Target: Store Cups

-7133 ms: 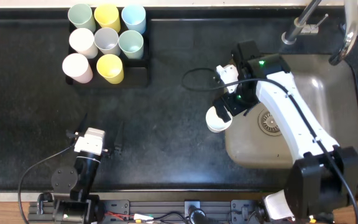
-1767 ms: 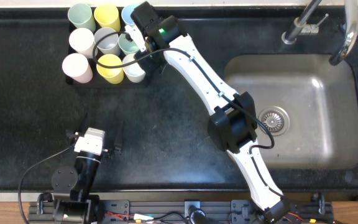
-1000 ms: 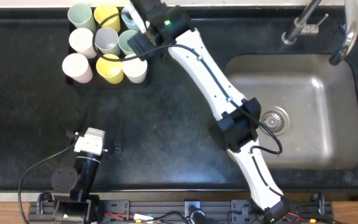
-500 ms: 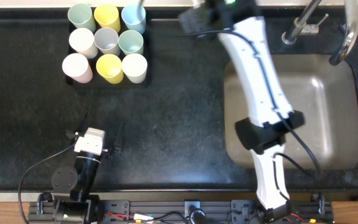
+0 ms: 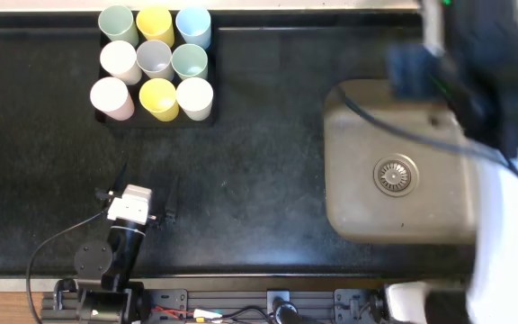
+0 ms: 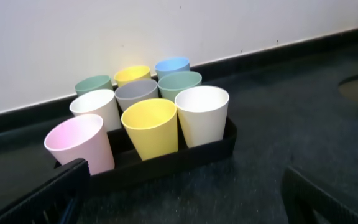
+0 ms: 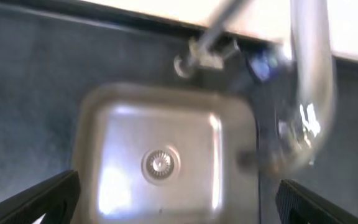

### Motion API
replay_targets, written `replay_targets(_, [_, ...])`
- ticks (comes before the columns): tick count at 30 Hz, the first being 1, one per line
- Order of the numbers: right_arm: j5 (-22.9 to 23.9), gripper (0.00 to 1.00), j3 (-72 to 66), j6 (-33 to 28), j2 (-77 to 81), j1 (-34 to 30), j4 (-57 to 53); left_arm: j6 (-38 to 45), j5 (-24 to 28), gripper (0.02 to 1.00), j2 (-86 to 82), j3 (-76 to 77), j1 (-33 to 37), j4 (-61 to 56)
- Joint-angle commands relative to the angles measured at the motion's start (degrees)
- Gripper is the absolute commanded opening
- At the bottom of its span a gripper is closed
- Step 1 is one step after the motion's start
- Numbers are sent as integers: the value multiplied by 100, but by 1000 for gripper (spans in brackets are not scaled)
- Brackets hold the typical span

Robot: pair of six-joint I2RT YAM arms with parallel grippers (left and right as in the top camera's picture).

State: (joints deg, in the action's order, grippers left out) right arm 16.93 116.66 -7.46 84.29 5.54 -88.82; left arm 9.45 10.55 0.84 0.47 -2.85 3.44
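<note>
A black tray at the counter's back left holds three rows of three upright cups. The front row is pink, yellow and a white cup. From the left wrist view the same white cup stands at the tray's near right corner. My left gripper rests low near the front left of the counter, open and empty, facing the tray from a distance. My right gripper hangs high over the sink, open with nothing in it. The right arm appears blurred at the far right.
The steel sink with its drain is set into the right side of the dark counter. A faucet rises behind it. Open counter lies between the tray and the sink.
The right arm carried a white cup from the sink to the tray, let it go in the front right slot, then swung back right over the sink. The left arm kept still.
</note>
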Motion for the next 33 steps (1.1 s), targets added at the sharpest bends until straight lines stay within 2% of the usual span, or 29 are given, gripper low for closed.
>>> replay_targets(1, [-1438,998,-2269,426,-1773,-870,551,103,55,998,-68,-2,33,13])
replay_targets(3, [-2039,996,-3482,494,-2721,-1224,1370,103,57,1000,-68,-2,33,13])
replay_targets(4, [-2199,996,-4092,492,-3211,-1331,1919,101,57,1000,-68,-2,33,13])
replay_targets(7, [-2135,998,-5869,470,-4629,-1460,3766,101,55,998,-68,-2,33,13])
replay_targets(9, [-2140,998,-6863,472,-5429,-1445,4590,101,55,998,-68,-2,33,13])
replay_targets(13, [-2138,998,-8177,472,-6758,-1329,4645,103,57,1000,-68,-2,33,13])
replay_targets(18, [-2140,998,-8913,472,-7984,-807,4706,101,55,998,-68,-2,33,13])
replay_targets(22, [-2140,998,-9267,472,-8347,-476,4572,101,57,998,-68,-2,33,13])
replay_targets(27, [-2140,998,-9639,472,-8349,-428,4693,101,55,998,-68,-2,33,13])
replay_targets(30, [-2138,996,-9912,472,-8373,-448,5440,101,55,1000,-68,-2,33,13])
replay_targets(33, [-2138,996,-10367,472,-8376,-446,6767,101,55,1000,-68,-2,33,13])
